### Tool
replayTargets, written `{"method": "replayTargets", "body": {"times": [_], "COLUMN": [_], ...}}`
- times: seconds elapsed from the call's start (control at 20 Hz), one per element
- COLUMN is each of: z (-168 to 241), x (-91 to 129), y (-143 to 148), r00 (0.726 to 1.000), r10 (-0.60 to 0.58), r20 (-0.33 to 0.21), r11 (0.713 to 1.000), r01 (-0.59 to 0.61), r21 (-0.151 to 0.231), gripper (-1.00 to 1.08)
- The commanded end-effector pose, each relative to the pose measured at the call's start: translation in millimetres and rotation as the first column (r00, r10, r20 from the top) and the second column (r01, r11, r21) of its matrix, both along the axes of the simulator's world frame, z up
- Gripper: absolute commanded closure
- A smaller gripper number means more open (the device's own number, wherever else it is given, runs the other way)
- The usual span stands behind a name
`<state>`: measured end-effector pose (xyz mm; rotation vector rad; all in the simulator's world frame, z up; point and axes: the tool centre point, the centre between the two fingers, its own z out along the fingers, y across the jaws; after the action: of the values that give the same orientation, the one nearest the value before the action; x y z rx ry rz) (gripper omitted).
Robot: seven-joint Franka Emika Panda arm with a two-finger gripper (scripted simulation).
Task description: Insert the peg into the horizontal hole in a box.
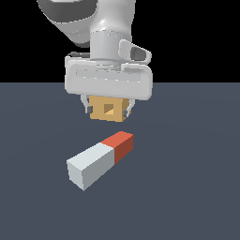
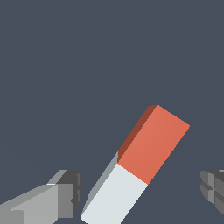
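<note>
The peg [image 1: 100, 160] lies flat on the dark slate-blue floor [image 1: 187, 197], nearest the exterior camera. It is a square-sectioned bar, pale grey-white over about half of its length, red over the other half. The pale end points toward the camera and the exterior view's left; the red end points away, toward the gripper and the box. Nothing touches it.

Beyond the peg hangs the gripper [image 1: 107, 110], carried on the white Panda hand [image 1: 108, 80]. Its jaws are spread wide and hold nothing. In the wrist view, one finger [image 2: 61, 197] stands on one side of the frame and the other finger [image 2: 213, 189] on the opposite side, with bare floor and the peg [image 2: 138, 168] in the gap between them. The peg lies slantwise below the jaws, its red end reaching ahead of the fingertips, well clear of both pads.

Farthest back sits the box [image 1: 108, 108], a small tan cube whose top is hidden by the hand. In the exterior view it appears framed between the two fingertips; whether they reach it cannot be told. The horizontal hole [image 1: 109, 109], a small square opening darker inside, sits in the middle of the face turned toward the camera. The box stands apart from the peg's red end, with open floor between.
</note>
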<state>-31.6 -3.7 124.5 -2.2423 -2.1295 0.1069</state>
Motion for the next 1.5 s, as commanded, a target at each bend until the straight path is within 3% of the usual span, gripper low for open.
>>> {"method": "replayTargets", "body": {"times": [0.0, 0.25, 0.6, 0.95, 1.15, 1.45], "z": [-5, -18, -37, -48, -51, -56], "x": [-1, -6, -19, -29, -31, -31], "y": [-8, -29, -59, -73, -75, -75], "r00": [0.999, 0.978, 0.906, 0.845, 0.831, 0.834], "r10": [-0.054, -0.206, -0.420, -0.529, -0.549, -0.546], "r20": [0.007, 0.030, 0.063, 0.080, 0.083, 0.082], "r11": [0.999, 0.978, 0.907, 0.848, 0.835, 0.837], "r01": [0.054, 0.207, 0.420, 0.530, 0.550, 0.547], "r21": [-0.001, -0.002, 0.004, 0.011, 0.013, 0.012], "gripper": [-0.92, -0.92, -0.92, -0.92, -0.92, -0.92]}}
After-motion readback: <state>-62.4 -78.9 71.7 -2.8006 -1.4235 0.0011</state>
